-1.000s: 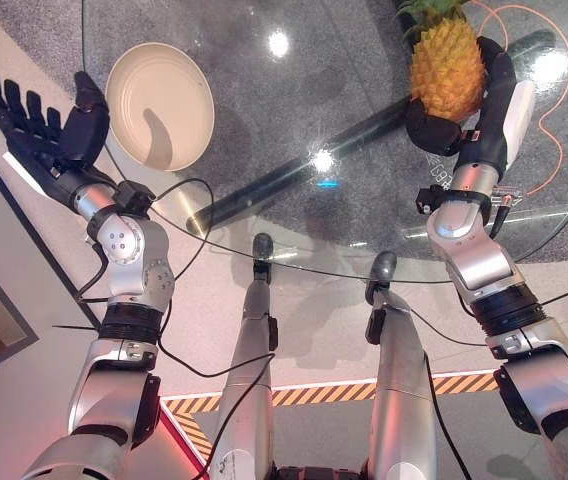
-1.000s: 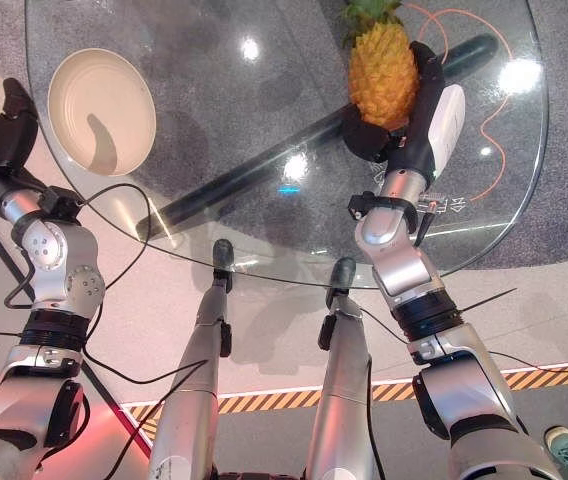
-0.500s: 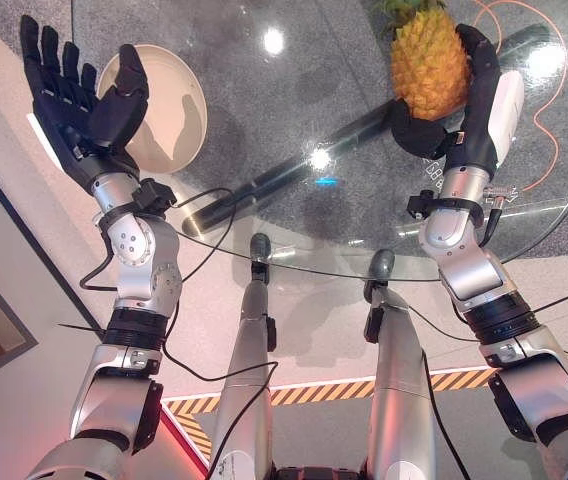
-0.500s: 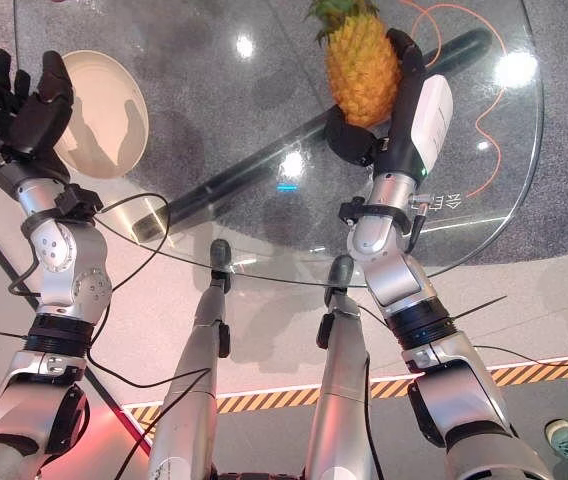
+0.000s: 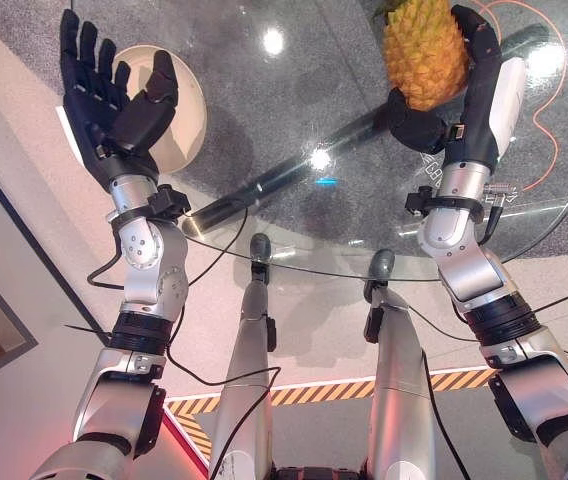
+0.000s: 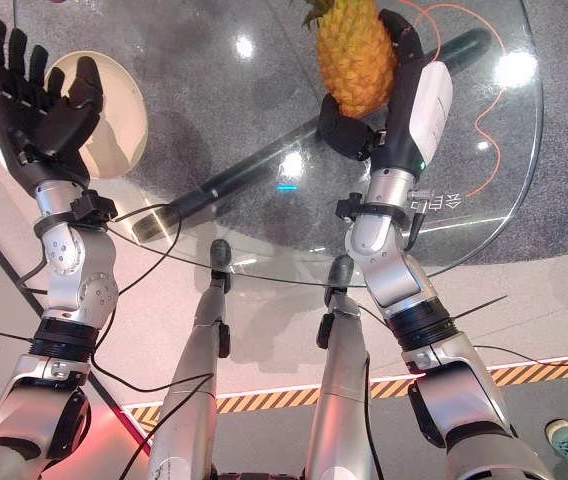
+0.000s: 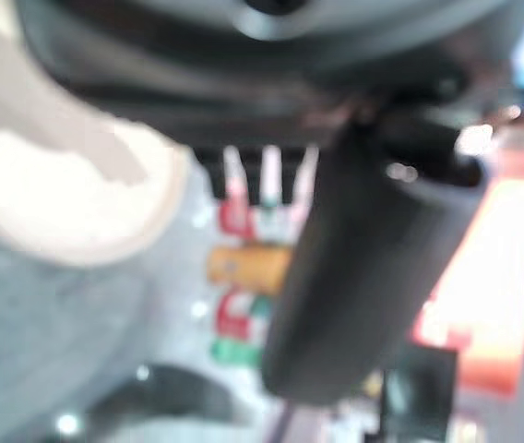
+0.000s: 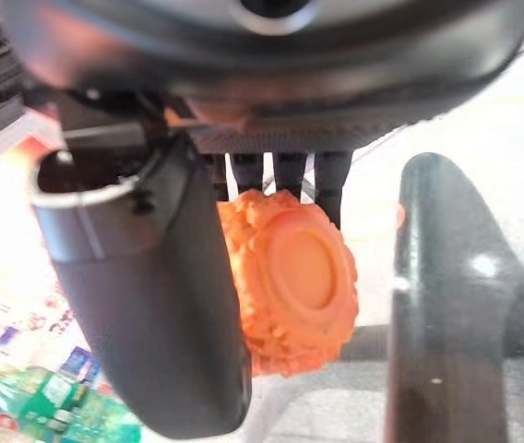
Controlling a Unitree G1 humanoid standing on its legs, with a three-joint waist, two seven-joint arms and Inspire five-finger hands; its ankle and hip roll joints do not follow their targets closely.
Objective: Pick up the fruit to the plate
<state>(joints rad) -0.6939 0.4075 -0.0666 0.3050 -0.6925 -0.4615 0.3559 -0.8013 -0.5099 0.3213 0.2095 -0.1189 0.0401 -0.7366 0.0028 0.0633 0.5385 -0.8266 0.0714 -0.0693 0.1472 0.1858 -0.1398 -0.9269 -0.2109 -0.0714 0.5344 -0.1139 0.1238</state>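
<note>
— What was the table (image 5: 294,120) made of?
— Clear glass, glossy, throwing back bright spots of light, with a dark matt bar beneath it.
— And the pineapple (image 5: 424,55)?
— Rough and knobbly, its orange skin looking like moulded plastic; the base was a smooth disc.
— The plate (image 5: 192,100)?
— Smooth, cream, with a dull sheen.
— The hands?
— The right hand (image 5: 464,90) and left hand (image 5: 114,105) were matt black, the right with a smooth white plastic cover.

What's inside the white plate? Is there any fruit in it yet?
No fruit shows in the plate; its visible inside is bare. The open left hand covers part of it, so that part is hidden. The pineapple is in the right hand.
</note>
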